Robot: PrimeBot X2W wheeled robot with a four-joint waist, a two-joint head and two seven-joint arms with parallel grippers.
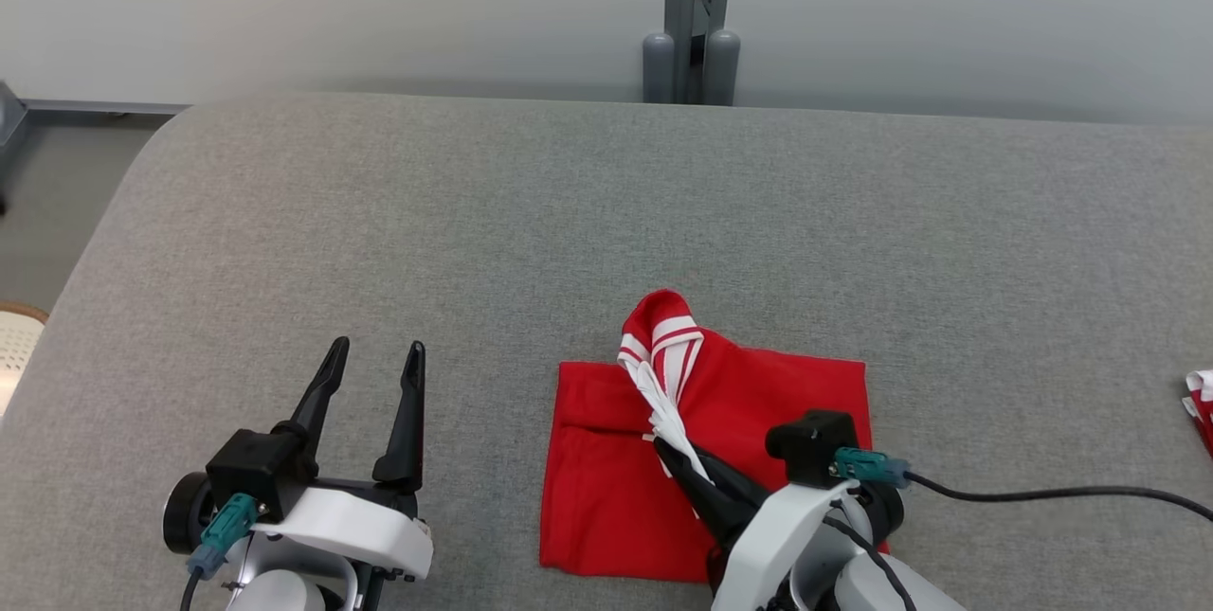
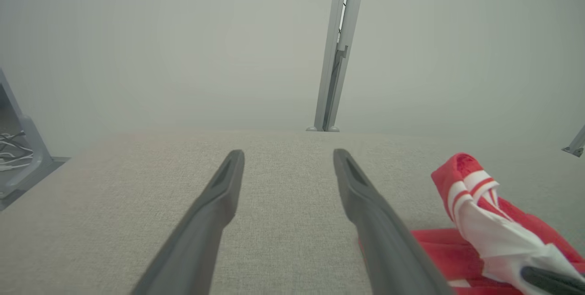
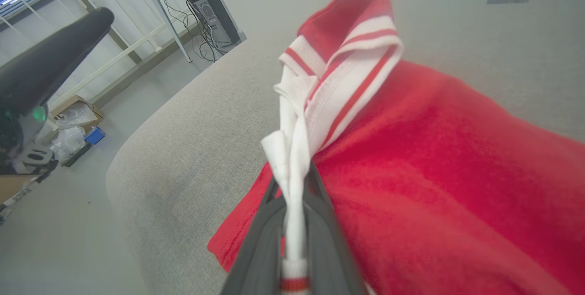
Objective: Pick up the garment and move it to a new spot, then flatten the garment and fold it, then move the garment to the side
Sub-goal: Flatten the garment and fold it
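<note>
The garment [image 1: 777, 403] is red with white, red-striped trim and lies folded into a rough square on the grey table [image 1: 606, 213], right of centre near the front edge. My right gripper [image 1: 666, 445] is shut on a white trimmed part of it, lifting that part above the red body [image 3: 438, 185]; the pinch is plain in the right wrist view [image 3: 292, 194]. My left gripper [image 1: 376, 355] hovers open to the left of the garment, nothing between its fingers [image 2: 215, 203]. The raised trim [image 2: 475, 194] sits at the right of the left wrist view.
A grey post [image 1: 690, 14] stands behind the table's far edge against a pale wall. Another red and white cloth [image 1: 1202, 407] peeks in at the table's right edge. The table's left edge curves down to the floor [image 3: 55, 240], where boxes and cables lie.
</note>
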